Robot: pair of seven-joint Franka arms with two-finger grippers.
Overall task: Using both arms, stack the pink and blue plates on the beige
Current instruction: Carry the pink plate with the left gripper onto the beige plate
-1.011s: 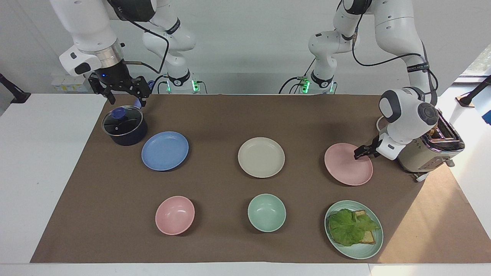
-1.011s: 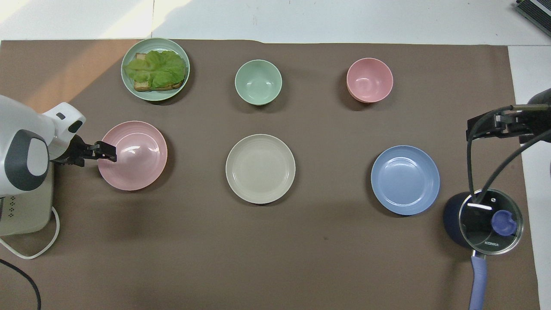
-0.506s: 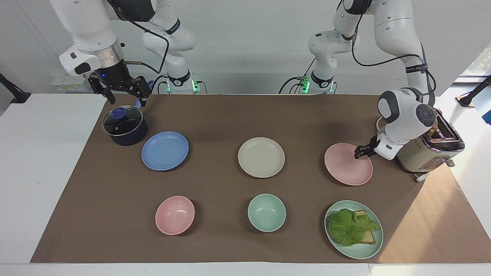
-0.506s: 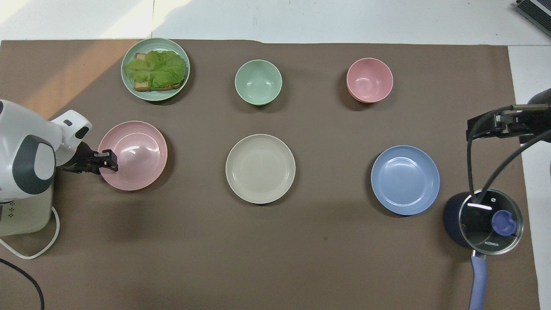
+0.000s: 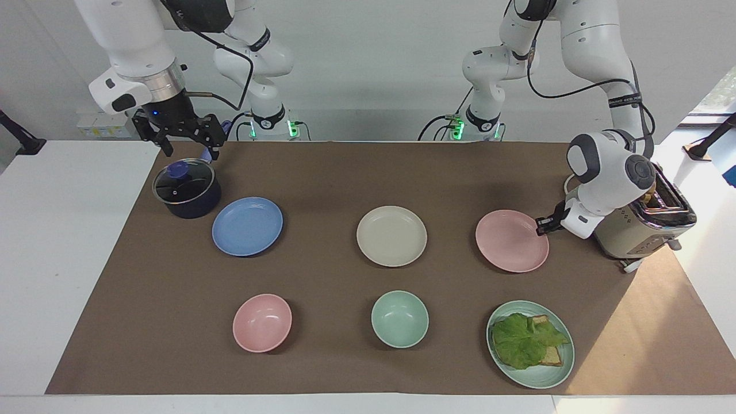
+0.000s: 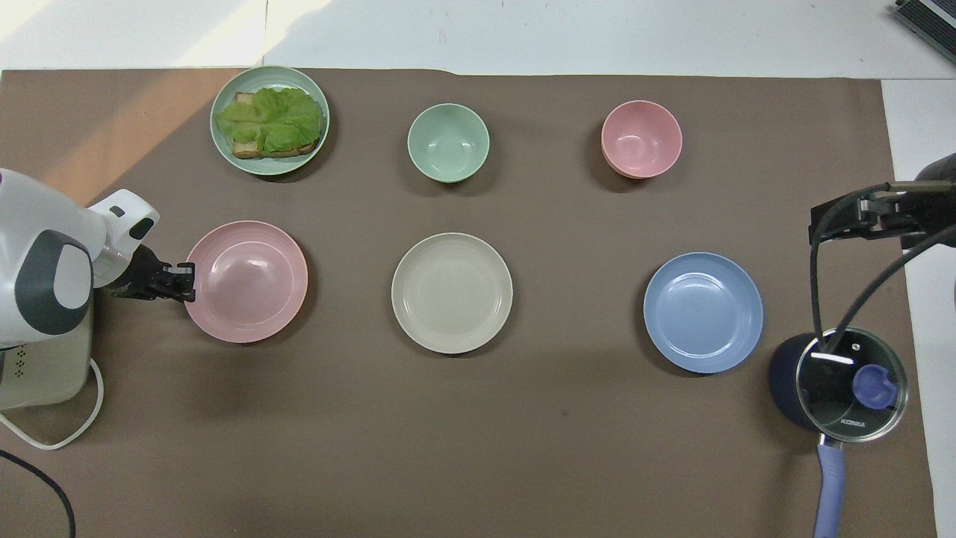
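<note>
The pink plate (image 5: 509, 241) (image 6: 250, 284) rests on the brown mat, toward the left arm's end of the table. My left gripper (image 5: 543, 224) (image 6: 183, 280) is shut on its rim, on the edge nearest the toaster. Alone at the mat's middle lies the beige plate (image 5: 391, 236) (image 6: 452, 293). The blue plate (image 5: 247, 226) (image 6: 703, 311) rests flat toward the right arm's end, beside the pot. My right gripper (image 5: 190, 150) waits open in the air beside the pot, holding nothing.
A dark pot with a glass lid (image 5: 186, 190) (image 6: 844, 381) stands at the right arm's end and a toaster (image 5: 644, 224) (image 6: 37, 359) at the left arm's end. Farther out lie a pink bowl (image 5: 262, 322), a mint bowl (image 5: 399, 318) and a mint plate (image 5: 535, 382) carrying lettuce and toast.
My left gripper closed on the pink plate's rim. The plate then shifted toward the beige plate. The right arm has not moved.
</note>
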